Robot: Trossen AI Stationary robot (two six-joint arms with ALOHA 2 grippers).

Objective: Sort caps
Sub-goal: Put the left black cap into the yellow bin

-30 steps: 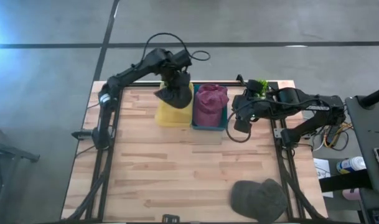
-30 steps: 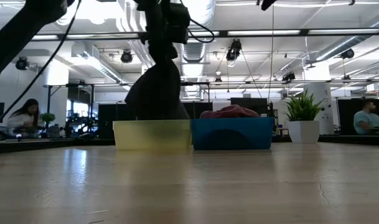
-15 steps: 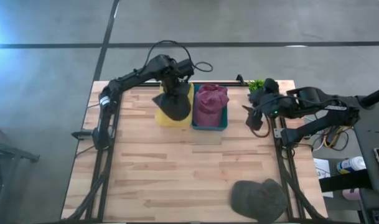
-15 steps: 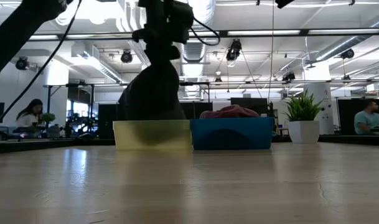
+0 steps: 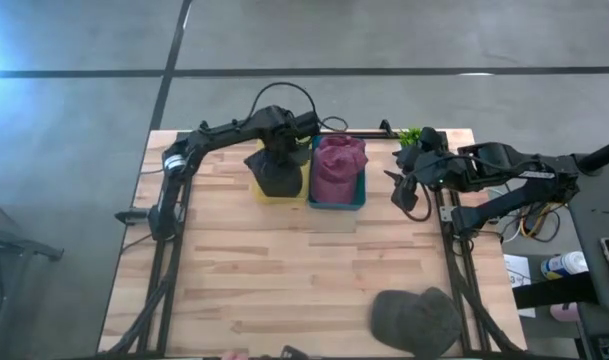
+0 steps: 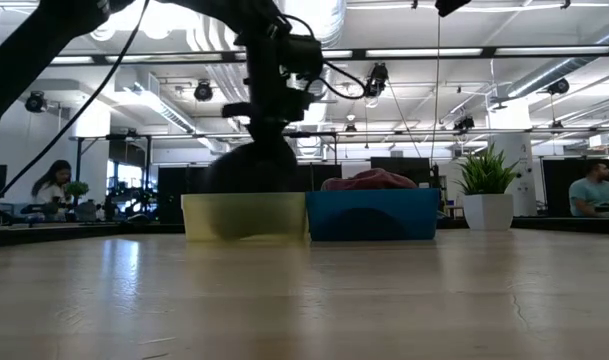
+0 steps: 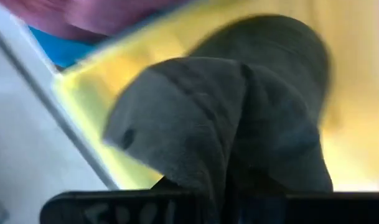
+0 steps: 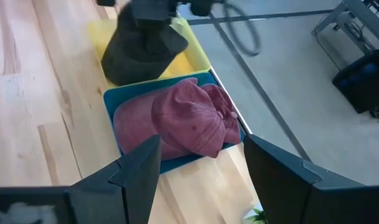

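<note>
My left gripper [image 5: 283, 143] is shut on a dark olive-grey cap [image 5: 277, 173] over the yellow bin [image 5: 261, 192]. In the low view the cap [image 6: 246, 167] bulges above the bin's rim [image 6: 244, 197]. One maroon cap fills the teal bin [image 5: 334, 203] and lies heaped in the right wrist view [image 8: 177, 121]. A second olive-grey cap [image 5: 416, 318] lies flat at the table's near right corner. My right gripper [image 5: 408, 196] hovers open, right of the teal bin. My left gripper holds the olive-grey cap by gathered fabric at its top [image 7: 229, 177], coming from above and pointing down. The cap itself hides the fingers. It hangs below the gripper, with its lower part down inside the yellow bin [image 7: 338, 68].
The two bins stand side by side at the table's far edge. A small green plant [image 5: 412, 136] sits at the far right corner, next to my right arm. Bare wooden tabletop [image 5: 284, 270] stretches from the bins to the near edge. People sit in the room beyond [image 6: 46, 185].
My left gripper has come down, and the olive-grey cap has sunk from hanging above the yellow bin to resting partly inside it. My right gripper has drawn back from the teal bin toward the table's right edge and then stayed put.
</note>
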